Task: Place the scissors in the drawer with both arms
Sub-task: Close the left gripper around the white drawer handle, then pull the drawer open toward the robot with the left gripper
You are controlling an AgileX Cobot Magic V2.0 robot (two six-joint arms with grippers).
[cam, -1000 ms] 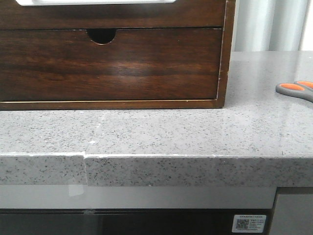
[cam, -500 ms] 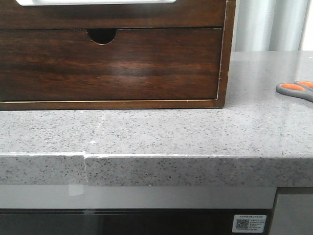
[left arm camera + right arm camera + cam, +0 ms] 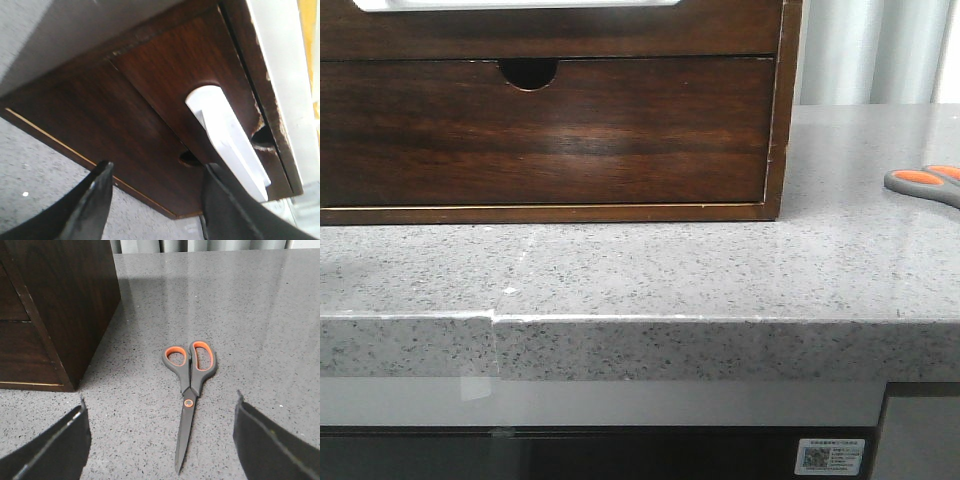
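Right wrist view: the right gripper (image 3: 160, 440) hangs over the grey speckled counter (image 3: 260, 315) with its black fingers spread wide and nothing held. The scissors (image 3: 189, 390) lie flat and closed just ahead of the gap between them — handles away from the gripper, blades towards it. The wooden cabinet (image 3: 65, 300) stands beside them. The left gripper (image 3: 155, 200), also spread wide and empty, points at the drawer (image 3: 200, 90), closed, its white panel (image 3: 227, 140) just beyond one fingertip.
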